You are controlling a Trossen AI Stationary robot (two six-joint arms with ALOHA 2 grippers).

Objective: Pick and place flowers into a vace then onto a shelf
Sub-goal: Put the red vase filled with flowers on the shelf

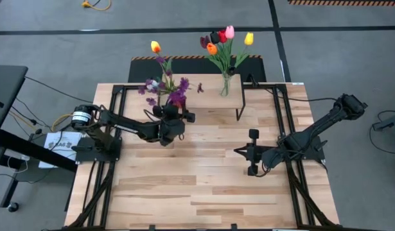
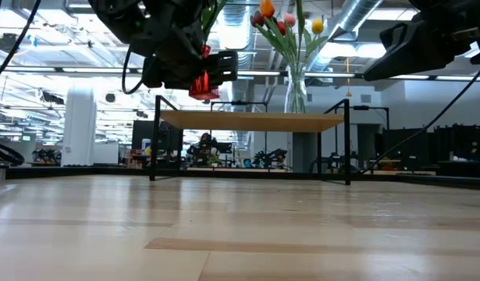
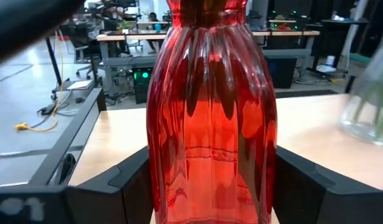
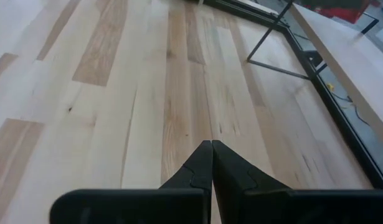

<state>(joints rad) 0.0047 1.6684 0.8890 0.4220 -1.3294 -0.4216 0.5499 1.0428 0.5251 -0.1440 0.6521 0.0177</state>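
A red ribbed glass vase [image 3: 210, 112] holds purple sprigs [image 1: 162, 85] and one yellow-orange tulip [image 1: 155, 46]. My left gripper [image 3: 211, 180] is shut on it at the table's far left-middle [image 1: 173, 110]. The vase hangs above the table in the low view [image 2: 202, 80]. The shelf [image 2: 247, 121] stands at the far middle, its thin black legs on the table. On the shelf's right end stands a clear glass vase [image 1: 225, 86] of red, pink, orange and yellow tulips [image 1: 223, 37]. My right gripper [image 4: 211, 144] is shut and holds nothing, over the right half of the table [image 1: 238, 151]. My left gripper pinches the red vase's lower body [image 3: 160, 186] between its two fingers [image 3: 132, 186], one on each opposite side. The fingers reach in level. The vase stands upright in the hold, flowers up, lifted clear of the table.
The shelf's bare plank top [image 1: 197, 102] stretches left of the clear vase. Black frame rails [image 1: 284, 115] run along the table's left and right sides. A dark mat [image 1: 197, 67] lies beyond the far edge. Bare wood planks [image 1: 197, 186] fill the near half.
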